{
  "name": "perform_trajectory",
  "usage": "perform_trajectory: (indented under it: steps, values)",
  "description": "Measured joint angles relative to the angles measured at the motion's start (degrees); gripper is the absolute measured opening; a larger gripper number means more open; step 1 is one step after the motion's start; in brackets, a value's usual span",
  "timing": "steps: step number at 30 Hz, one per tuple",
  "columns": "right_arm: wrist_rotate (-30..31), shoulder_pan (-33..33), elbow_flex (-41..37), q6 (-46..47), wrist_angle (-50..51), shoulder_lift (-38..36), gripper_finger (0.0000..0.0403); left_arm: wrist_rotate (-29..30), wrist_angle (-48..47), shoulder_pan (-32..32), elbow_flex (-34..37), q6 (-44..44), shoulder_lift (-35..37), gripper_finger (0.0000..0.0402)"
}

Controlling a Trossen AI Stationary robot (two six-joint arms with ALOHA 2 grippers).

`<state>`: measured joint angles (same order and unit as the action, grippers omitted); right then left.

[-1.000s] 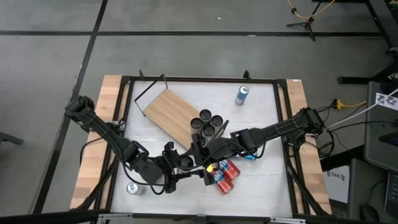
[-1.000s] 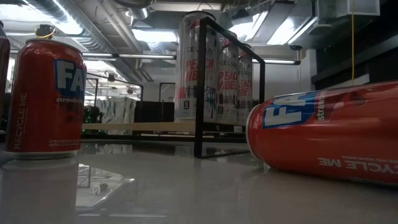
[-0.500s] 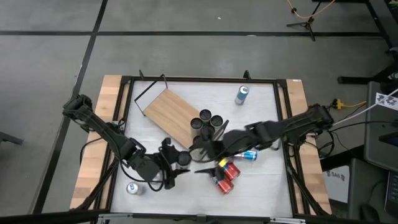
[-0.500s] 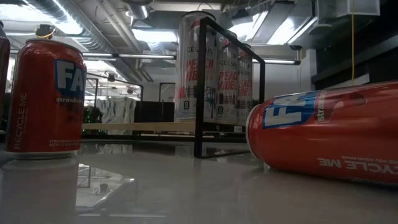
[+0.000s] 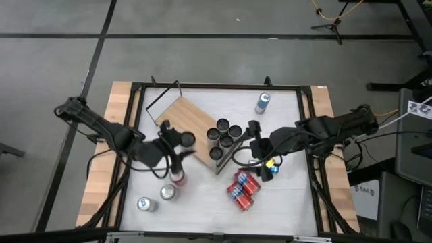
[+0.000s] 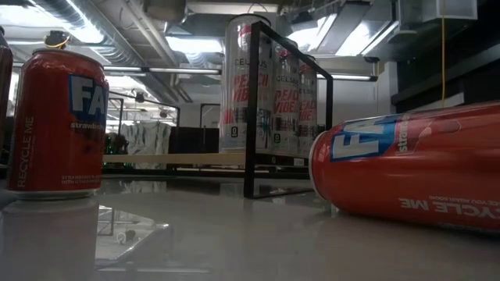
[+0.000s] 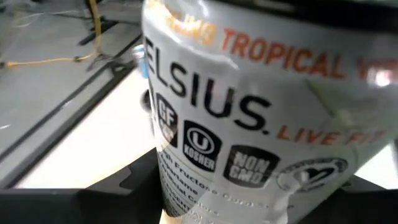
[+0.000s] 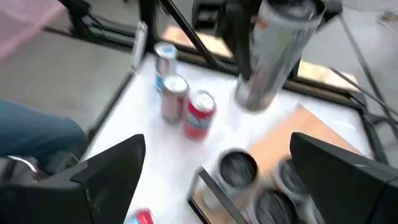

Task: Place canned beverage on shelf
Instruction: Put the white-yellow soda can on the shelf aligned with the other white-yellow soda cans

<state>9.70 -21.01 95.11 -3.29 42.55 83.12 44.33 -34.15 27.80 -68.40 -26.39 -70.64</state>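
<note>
My left gripper (image 5: pixel 181 140) is clamped around a tall white-and-silver Celsius can (image 7: pixel 249 106), held in the air over the near edge of the light-wood shelf board on its black wire frame (image 5: pixel 183 116). My right gripper (image 5: pixel 251 142) stands wide open and empty beside the five dark-topped cans (image 5: pixel 225 131) already shelved. Set down carelessly, the held can could tip or knock those neighbours.
</note>
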Motion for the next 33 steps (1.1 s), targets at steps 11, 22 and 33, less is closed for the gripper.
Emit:
perform_trajectory:
  steps: [11,22,33]
  values:
    - [4.02,0.04,-0.04,1.47,12.19,-0.55,0.0396,-5.9,6.05,-7.25,13.58,-3.41,1.06,0.0244]
    - [15.75,0.54,-13.19,6.56,8.79,-11.83,0.0396,-7.99,41.26,-11.7,32.18,4.52,1.02,0.0244]
    - [18.08,0.52,-34.3,6.41,-15.93,-26.49,0.0396,-7.9,57.56,-11.25,39.47,4.69,-3.26,0.0244]
